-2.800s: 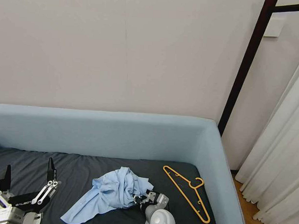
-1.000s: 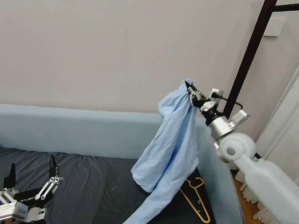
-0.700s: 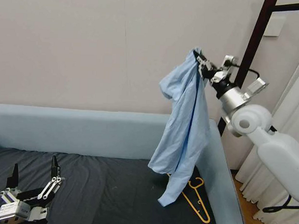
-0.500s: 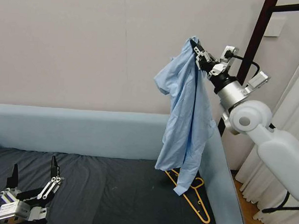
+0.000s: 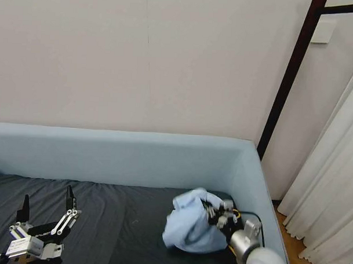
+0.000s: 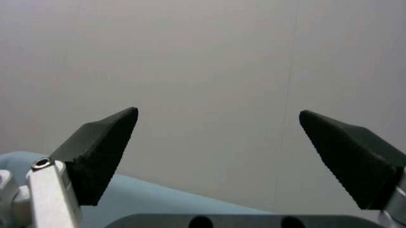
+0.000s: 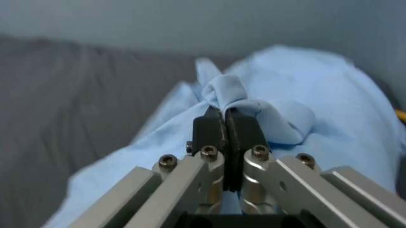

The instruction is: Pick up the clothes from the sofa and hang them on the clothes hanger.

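Head view, and it's a reversal: half a second ago the right gripper had the blue shirt hoisted high near the dark post (image 5: 287, 78) beside the sofa, the cloth hanging full length, and now the shirt (image 5: 187, 228) is back down on the dark seat of the sofa (image 5: 135, 159), bunched into a rounded heap hard against the right-hand end. The right gripper (image 5: 219, 216) has come down with it and sits at the heap's right edge. Over on the right wrist view the grip hasn't been lost: the fingers (image 7: 209, 128) are pressed together on a twisted fold of the light-blue fabric, pinching it tight, with the rest of the shirt spread loose beneath. A sliver of the orange hanger (image 5: 237, 214) peeks out just beside the gripper, the rest of it hidden. The left gripper (image 5: 47, 200) is parked low over the seat at the far left, well apart from the action; the left wrist view shows its fingers (image 6: 101, 152) spread wide with nothing between them, only wall beyond. What does it mean? By my reading, the lift has been undone. The garment is held but lying on the sofa again, nothing is hung, and the hanging step is all to play for.
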Available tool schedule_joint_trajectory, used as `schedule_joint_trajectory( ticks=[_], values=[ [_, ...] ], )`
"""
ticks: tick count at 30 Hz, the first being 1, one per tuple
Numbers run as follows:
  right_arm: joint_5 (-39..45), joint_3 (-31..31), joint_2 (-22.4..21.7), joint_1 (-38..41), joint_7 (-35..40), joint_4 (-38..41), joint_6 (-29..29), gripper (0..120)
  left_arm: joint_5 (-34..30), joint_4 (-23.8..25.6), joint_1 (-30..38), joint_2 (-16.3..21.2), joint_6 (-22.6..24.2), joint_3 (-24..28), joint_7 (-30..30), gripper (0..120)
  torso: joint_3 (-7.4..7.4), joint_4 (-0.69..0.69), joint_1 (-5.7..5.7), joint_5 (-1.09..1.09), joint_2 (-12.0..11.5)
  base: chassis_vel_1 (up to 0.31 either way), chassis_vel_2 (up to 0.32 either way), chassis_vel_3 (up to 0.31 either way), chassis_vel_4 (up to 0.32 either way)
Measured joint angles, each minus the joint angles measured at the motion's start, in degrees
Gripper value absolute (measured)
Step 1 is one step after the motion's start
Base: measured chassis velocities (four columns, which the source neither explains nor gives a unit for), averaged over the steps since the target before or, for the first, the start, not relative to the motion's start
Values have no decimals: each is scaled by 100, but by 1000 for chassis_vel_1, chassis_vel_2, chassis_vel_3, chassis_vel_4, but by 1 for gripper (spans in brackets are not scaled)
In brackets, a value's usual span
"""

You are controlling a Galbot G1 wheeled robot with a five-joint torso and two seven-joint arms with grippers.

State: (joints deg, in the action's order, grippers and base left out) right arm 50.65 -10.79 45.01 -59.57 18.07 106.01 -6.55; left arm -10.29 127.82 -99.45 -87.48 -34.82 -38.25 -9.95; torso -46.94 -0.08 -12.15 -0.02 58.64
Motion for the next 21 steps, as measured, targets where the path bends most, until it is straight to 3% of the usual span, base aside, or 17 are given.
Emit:
schedule_joint_trajectory(
  ticks=[4, 10, 14, 21],
  values=[
    [-455, 24, 90, -171, 622, -137, -743, 0, -18, -41, 25, 31, 11, 8, -2, 100, 0, 2, 0, -1, 0, 0, 0, 0, 0],
    [-1049, 100, 147, -196, 1107, -113, -1215, 7, -83, -167, 35, 121, 9, -60, -15, 100, -1, 2, 0, -1, 0, 0, 0, 0, 0],
    [-1264, 373, 244, -462, 1496, 310, -1479, 25, -240, -598, 55, 346, -3, -325, 40, 100, 0, 0, 0, -2, 0, 0, 0, 0, 0],
    [-1092, 644, 371, -625, 2322, 786, -2149, 50, -570, -692, -58, 590, 83, -522, 485, 100, 0, 1, 0, -2, 0, 0, 0, 0, 0]
  ],
)
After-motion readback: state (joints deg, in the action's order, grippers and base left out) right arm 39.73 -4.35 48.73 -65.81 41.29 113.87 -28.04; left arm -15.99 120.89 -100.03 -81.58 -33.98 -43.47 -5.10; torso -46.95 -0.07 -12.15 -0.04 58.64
